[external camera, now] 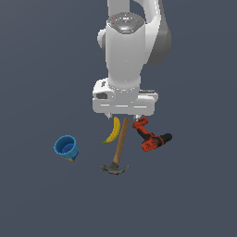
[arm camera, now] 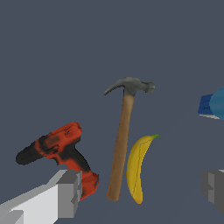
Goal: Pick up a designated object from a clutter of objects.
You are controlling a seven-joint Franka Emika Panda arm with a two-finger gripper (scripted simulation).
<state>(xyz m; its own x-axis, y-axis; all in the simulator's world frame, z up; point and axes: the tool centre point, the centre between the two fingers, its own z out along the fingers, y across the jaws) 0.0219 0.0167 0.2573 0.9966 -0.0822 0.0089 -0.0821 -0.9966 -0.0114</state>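
The hammer (external camera: pixel 119 150) (arm camera: pixel 121 144) lies flat on the dark floor, a long brown wooden handle with a dark grey claw head (external camera: pixel 115 169) at its near end in the exterior view. The yellow banana (external camera: pixel 112 131) (arm camera: pixel 136 168) lies right alongside the handle. A red-and-black power drill (external camera: pixel 150 138) (arm camera: pixel 61 153) rests on the handle's other side. Off to the exterior view's left stands a small blue cup (external camera: pixel 66 147) (arm camera: pixel 213 104). My gripper (external camera: pixel 123 115) (arm camera: pixel 142 192) hangs open above the handle's far end, its fingers (arm camera: pixel 70 192) wide apart and holding nothing.
The arm's white body (external camera: pixel 125 55) rises behind the objects and hides the floor beyond them. Dark grey floor surrounds the small cluster on all sides.
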